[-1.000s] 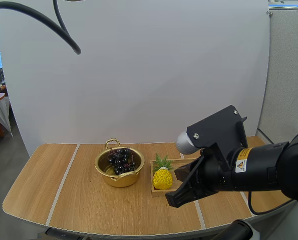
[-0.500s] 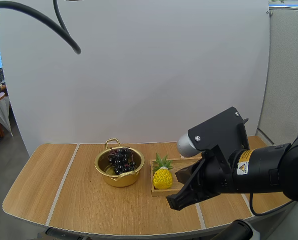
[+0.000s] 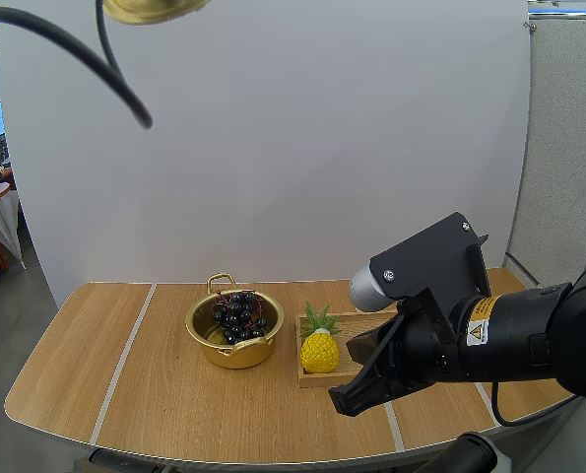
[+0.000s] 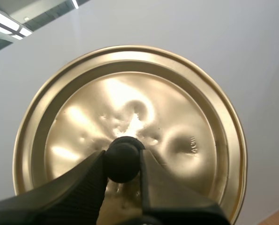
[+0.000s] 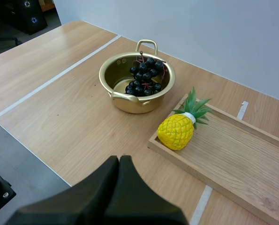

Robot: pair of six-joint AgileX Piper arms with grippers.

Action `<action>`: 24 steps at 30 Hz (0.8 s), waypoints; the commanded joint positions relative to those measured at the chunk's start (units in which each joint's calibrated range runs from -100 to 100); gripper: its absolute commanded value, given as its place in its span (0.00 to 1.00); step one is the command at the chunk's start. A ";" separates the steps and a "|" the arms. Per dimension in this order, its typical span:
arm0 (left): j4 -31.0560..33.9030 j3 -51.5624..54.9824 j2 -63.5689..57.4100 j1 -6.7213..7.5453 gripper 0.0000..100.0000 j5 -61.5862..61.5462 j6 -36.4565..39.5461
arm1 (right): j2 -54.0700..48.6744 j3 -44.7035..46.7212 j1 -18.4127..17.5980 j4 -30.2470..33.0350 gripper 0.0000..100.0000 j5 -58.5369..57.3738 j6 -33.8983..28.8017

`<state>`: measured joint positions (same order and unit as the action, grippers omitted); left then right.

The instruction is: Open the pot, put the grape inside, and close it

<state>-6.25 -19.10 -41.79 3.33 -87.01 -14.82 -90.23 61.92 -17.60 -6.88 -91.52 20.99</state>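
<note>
The lid (image 3: 153, 9) is cut off by the high view's edge; a gold sliver of its rim shows. From the left wrist, the left gripper (image 4: 123, 161) pinches the lid's knob (image 4: 123, 154), and its fingers (image 4: 83, 187) cover the knob's flanks and the rim nearest them. The right gripper (image 3: 340, 402), closed to one wedge, and its arm hide the wooden tray (image 3: 351, 329) behind them, past the pineapple (image 3: 319, 352). Ahead of that gripper the grapes (image 5: 145, 76) cover part of the pot (image 5: 130, 101)'s floor, and the tray's far end runs out of frame.
</note>
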 commanded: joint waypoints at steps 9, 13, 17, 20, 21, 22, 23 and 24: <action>0.25 0.16 -0.23 0.21 0.00 -12.99 -0.25 | -0.44 0.21 -0.12 0.52 0.00 0.19 -0.13; 0.51 2.76 -0.23 0.21 0.00 -12.99 -1.44 | -0.44 0.21 -0.12 0.52 0.00 0.19 -0.13; 0.51 8.79 0.04 0.21 0.00 -12.99 -1.76 | -0.44 0.21 -0.12 0.52 0.00 0.19 -0.13; 0.51 14.46 1.04 0.21 0.00 -12.99 -2.14 | -0.44 0.21 -0.12 0.52 0.00 0.19 -0.13; 0.51 16.51 1.29 0.21 0.00 -12.99 -2.48 | -0.44 0.21 -0.12 0.52 0.00 0.19 -0.13; 0.51 19.00 1.82 0.21 0.00 -12.99 -2.51 | -0.44 0.21 -0.12 0.52 0.00 0.19 -0.13; 0.51 20.80 2.01 0.21 0.00 -12.99 -2.51 | -0.44 0.21 -0.12 0.52 0.00 0.19 -0.13; 0.51 22.15 2.65 0.21 0.00 -12.99 -2.51 | -0.44 0.21 -0.12 0.52 0.00 0.19 -0.13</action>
<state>-6.20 0.03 -40.05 3.33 -100.00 -17.14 -90.23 61.92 -17.60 -6.88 -91.52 20.99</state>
